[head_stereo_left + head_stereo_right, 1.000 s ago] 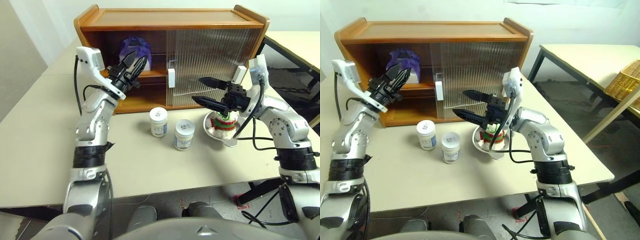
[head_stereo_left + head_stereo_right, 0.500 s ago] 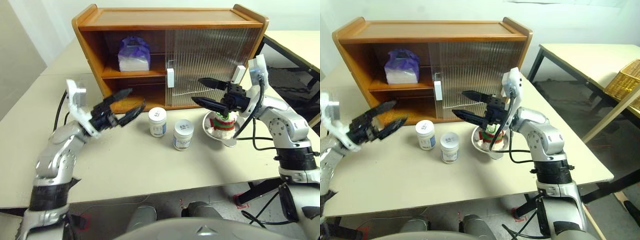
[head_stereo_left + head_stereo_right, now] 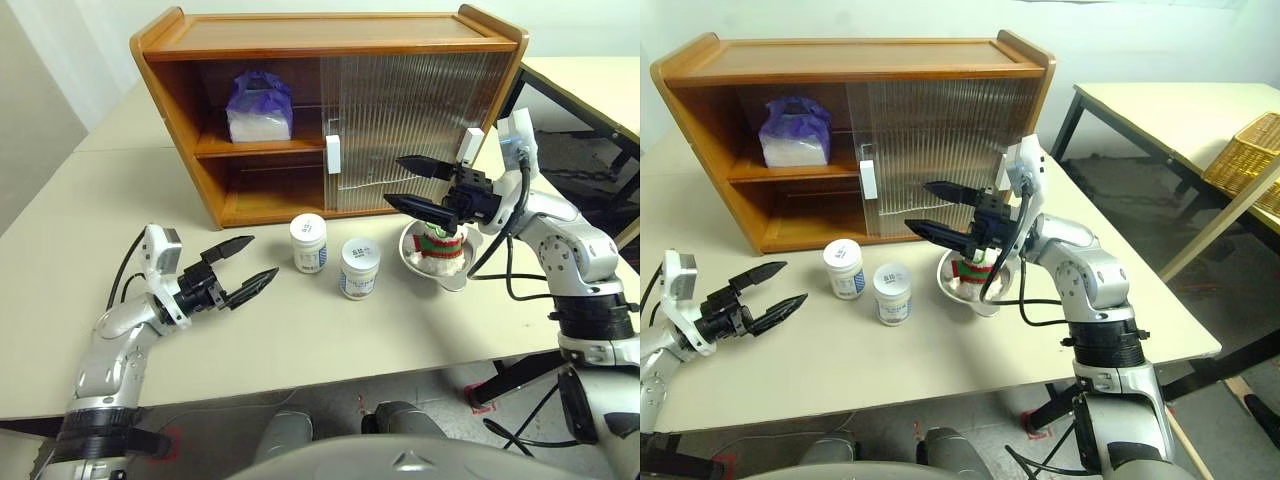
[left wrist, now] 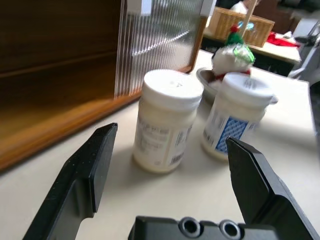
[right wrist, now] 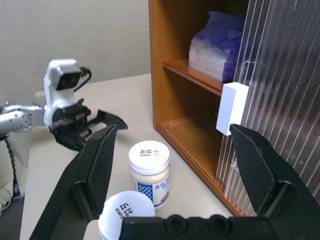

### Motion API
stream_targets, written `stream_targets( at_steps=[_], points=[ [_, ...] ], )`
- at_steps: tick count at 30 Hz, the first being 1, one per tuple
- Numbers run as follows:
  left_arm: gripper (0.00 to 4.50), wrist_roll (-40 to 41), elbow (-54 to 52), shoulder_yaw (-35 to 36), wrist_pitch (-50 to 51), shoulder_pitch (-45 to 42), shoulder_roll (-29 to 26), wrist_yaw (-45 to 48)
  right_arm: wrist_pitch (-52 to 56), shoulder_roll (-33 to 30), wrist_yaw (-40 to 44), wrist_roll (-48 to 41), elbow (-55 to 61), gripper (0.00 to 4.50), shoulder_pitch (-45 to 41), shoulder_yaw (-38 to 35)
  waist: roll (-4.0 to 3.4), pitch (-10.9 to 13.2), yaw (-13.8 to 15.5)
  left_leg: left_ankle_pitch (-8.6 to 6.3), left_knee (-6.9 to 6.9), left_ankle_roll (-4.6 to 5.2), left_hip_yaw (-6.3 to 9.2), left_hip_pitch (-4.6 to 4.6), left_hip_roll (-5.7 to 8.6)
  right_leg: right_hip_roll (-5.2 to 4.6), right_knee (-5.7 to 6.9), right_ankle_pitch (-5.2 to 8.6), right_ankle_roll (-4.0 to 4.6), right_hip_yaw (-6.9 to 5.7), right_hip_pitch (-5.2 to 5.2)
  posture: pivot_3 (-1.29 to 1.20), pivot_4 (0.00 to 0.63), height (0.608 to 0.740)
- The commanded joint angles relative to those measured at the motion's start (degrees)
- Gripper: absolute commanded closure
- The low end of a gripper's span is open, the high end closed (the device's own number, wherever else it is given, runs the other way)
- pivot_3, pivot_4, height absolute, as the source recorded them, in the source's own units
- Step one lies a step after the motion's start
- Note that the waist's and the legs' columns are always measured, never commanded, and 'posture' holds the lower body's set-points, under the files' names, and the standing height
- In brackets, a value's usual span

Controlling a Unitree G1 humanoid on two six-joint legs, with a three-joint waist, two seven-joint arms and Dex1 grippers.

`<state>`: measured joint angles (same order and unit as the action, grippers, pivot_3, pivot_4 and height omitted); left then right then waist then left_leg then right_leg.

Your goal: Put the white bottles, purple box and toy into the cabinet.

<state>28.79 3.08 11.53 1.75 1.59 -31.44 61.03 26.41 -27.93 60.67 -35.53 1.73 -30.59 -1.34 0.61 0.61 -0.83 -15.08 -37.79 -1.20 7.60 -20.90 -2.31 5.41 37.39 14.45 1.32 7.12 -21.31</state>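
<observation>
The wooden cabinet [image 3: 330, 40] stands at the back of the table, its left half uncovered. On its upper shelf lies the purple box [image 3: 259, 105]. Two white bottles [image 3: 308, 243] [image 3: 360, 268] stand side by side in front of the cabinet. The toy [image 3: 437, 245] sits in a steel bowl to their right. My left gripper [image 3: 262, 257] hovers low over the table left of the bottles, open and empty, pointing at them. My right gripper [image 3: 394, 180] hangs open above the toy, pointing left. The left wrist view shows both bottles [image 4: 167, 120] [image 4: 240, 115] ahead of the fingers.
The steel bowl [image 3: 413, 258] holds the toy. Ribbed sliding doors [image 3: 400, 120] with white handles [image 3: 332, 155] cover the cabinet's right half. A second table and a wicker basket [image 3: 1240, 160] stand off to the right. Bare tabletop lies left of the bottles.
My left gripper let go of the purple box on the upper shelf, opened wide and came down and back to low over the table. The right arm stayed put.
</observation>
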Motion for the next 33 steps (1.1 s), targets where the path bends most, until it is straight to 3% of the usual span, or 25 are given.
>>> stream_targets(
  at_steps=[1,11,33],
  points=[
    [0.03,-3.32,5.67,-2.36,-4.19,-1.23,1.33,0.93,0.59,-0.82,0.60,0.02,-0.05,0.00,-1.10,-0.14,-0.06,-0.04,0.03,0.01,0.00,0.00,0.01,0.00,0.00,0.00,0.00,-0.01,0.00,0.00,0.00,-0.01,0.000,0.740],
    [0.03,-7.62,17.18,-5.14,-9.53,-8.22,4.99,-0.56,1.31,-1.47,0.57,-0.17,0.50,0.00,-1.02,-0.35,-0.12,-0.08,-0.04,0.02,-0.01,0.02,-0.03,-0.02,0.00,0.00,-0.01,-0.06,-0.04,0.01,0.01,-0.03,0.000,0.740],
    [0.03,-11.98,27.56,-9.05,-13.66,-17.17,8.94,-1.57,2.11,-1.79,-1.23,-0.78,2.81,0.00,0.29,-1.07,-0.13,-0.08,-0.65,0.15,-0.11,0.16,-0.06,0.03,0.08,0.03,-0.03,-0.16,-0.41,0.06,0.15,-0.06,0.000,0.740]
  ],
)
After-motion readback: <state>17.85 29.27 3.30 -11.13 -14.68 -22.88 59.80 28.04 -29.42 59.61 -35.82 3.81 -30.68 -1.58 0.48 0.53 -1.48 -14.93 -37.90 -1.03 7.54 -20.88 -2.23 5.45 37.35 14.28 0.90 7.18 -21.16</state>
